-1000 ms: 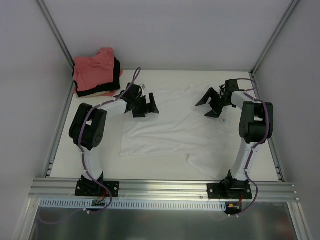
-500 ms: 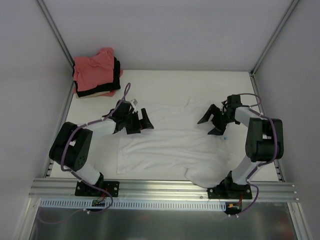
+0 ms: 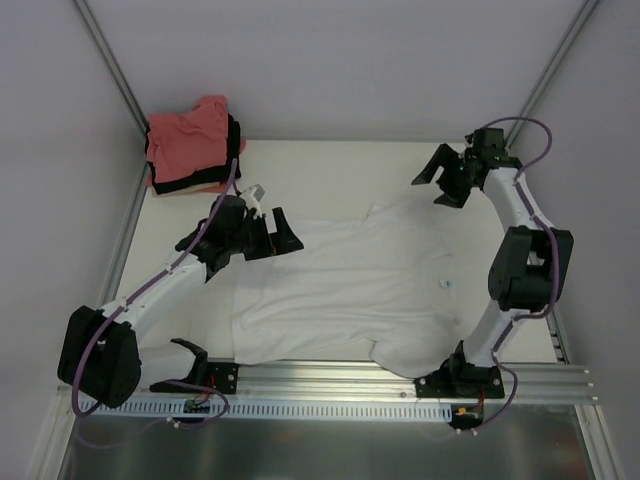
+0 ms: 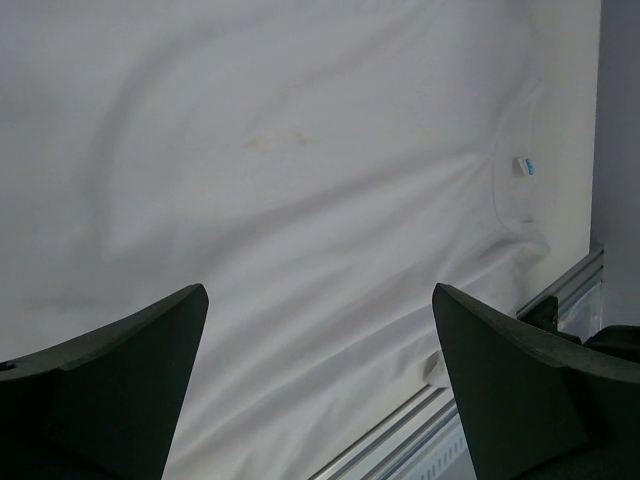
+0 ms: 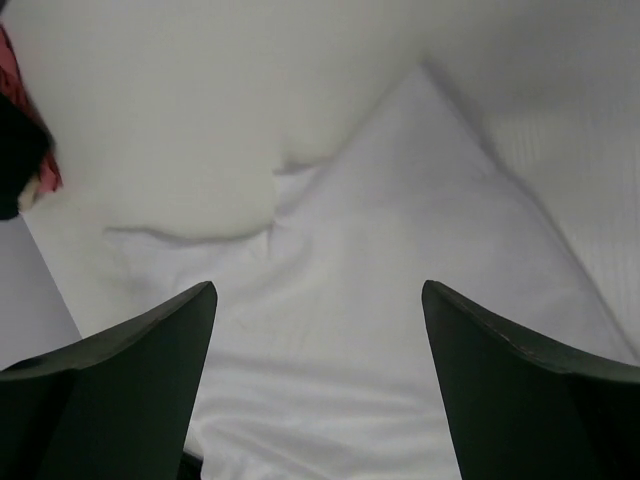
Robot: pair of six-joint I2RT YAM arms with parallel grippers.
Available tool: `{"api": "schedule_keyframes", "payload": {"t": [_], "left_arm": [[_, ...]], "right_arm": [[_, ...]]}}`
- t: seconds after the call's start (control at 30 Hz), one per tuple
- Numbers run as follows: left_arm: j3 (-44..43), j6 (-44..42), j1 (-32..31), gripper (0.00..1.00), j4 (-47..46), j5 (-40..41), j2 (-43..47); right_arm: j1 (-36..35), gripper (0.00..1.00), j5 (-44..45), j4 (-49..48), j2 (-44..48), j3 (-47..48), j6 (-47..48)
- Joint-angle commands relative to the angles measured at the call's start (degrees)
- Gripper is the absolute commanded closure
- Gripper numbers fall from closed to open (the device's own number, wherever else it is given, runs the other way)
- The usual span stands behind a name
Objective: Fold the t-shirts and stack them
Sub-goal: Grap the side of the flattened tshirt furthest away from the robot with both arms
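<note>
The white t-shirt (image 3: 350,290) lies spread on the worktop (image 3: 330,165), beneath both end effectors. The left end effector (image 3: 280,235) hangs wide open over its edge. The right end effector (image 3: 438,185) gapes empty above its far sleeve. The salmon-pink and black stack (image 3: 190,145) sits beyond the left one.
</note>
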State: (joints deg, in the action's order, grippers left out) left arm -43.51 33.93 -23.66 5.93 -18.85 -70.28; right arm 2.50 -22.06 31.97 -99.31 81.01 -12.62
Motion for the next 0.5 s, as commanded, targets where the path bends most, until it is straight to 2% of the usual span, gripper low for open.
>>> {"api": "schedule_keyframes", "payload": {"t": [0.0,0.07,0.2,0.47], "left_arm": [[-2.02,-1.41,-0.51,0.01,3.99,-0.13,1.99],[-1.85,-1.68,-1.04,0.01,4.78,-0.22,3.13],[-1.32,-2.64,-1.48,0.01,7.68,0.04,5.59],[-0.44,-3.61,-1.57,0.01,10.06,0.83,10.16]], "right_arm": [[0.49,0.12,-2.27,3.01,-11.49,12.01,-0.91],[0.49,0.12,-4.04,3.1,-18.34,15.83,-2.22],[0.83,0.13,-4.57,1.61,-24.86,19.88,-3.02],[2.24,0.13,-6.15,-3.13,-28.92,17.87,-4.6]]}}
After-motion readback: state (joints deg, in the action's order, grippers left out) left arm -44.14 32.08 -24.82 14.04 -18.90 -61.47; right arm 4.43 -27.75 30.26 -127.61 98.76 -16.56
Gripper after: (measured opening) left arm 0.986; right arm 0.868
